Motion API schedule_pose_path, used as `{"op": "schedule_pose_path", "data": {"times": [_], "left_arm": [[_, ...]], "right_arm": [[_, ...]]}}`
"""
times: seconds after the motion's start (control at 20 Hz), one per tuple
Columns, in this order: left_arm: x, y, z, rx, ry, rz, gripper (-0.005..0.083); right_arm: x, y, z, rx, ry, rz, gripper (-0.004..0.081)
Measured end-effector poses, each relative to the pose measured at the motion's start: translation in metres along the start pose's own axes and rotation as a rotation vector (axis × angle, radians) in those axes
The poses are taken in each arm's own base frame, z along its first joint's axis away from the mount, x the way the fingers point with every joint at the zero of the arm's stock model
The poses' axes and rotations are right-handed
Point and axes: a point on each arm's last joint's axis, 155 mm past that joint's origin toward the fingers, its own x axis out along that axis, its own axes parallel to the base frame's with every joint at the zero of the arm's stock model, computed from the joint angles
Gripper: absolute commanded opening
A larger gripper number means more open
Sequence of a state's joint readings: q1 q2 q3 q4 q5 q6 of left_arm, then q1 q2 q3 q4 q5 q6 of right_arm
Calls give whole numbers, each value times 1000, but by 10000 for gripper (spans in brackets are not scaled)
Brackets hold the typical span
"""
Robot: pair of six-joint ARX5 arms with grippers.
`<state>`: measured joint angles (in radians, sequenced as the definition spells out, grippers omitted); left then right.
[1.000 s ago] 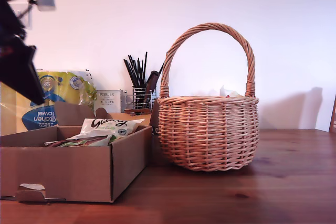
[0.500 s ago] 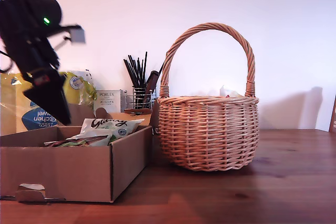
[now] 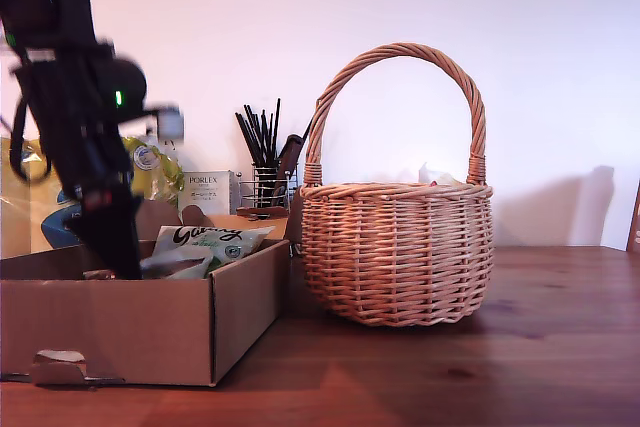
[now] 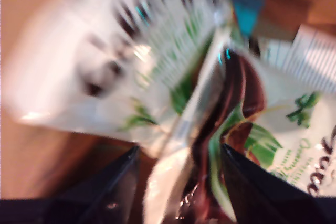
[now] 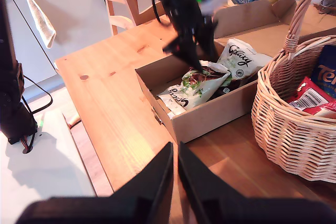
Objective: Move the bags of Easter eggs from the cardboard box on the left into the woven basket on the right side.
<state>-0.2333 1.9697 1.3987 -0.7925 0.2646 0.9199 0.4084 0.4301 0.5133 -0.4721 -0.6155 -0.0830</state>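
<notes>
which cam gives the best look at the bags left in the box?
Second wrist view: it looks down into the cardboard box and shows the bags whole, with the first gripper over them. The exterior view shows only tops above the wall. The first wrist view is a blurred close-up.

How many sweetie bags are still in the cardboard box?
3 that I can make out in the cardboard box: a cream Galaxy bag, a green-and-brown bag under my first gripper, and another cream bag. More may be hidden underneath.
</notes>
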Motion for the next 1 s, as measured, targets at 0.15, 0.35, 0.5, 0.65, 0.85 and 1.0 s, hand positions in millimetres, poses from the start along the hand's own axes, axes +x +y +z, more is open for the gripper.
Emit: {"op": "schedule_pose_path", "data": {"times": [0.15,0.35,0.5,0.65,0.85,1.0], "left_arm": [[1,-3,-3,-7,8,-15,408],[0,-16,-12,-24,45,-66,307],[0,-21,-16,-33,64,-88,114],[-1,-23,-20,-59,80,-91,28],[-9,-30,-25,-76,127,-123,-24],[-25,-27,-19,-80,142,-134,-24]], "right_arm": [[0,0,0,0,0,0,-12],[0,0,0,-20,0,0,-12],[0,0,0,-20,0,0,-12],[0,0,0,-20,0,0,-12],[0,0,0,-20,0,0,-12],[0,0,0,-20,0,0,-12]]}}
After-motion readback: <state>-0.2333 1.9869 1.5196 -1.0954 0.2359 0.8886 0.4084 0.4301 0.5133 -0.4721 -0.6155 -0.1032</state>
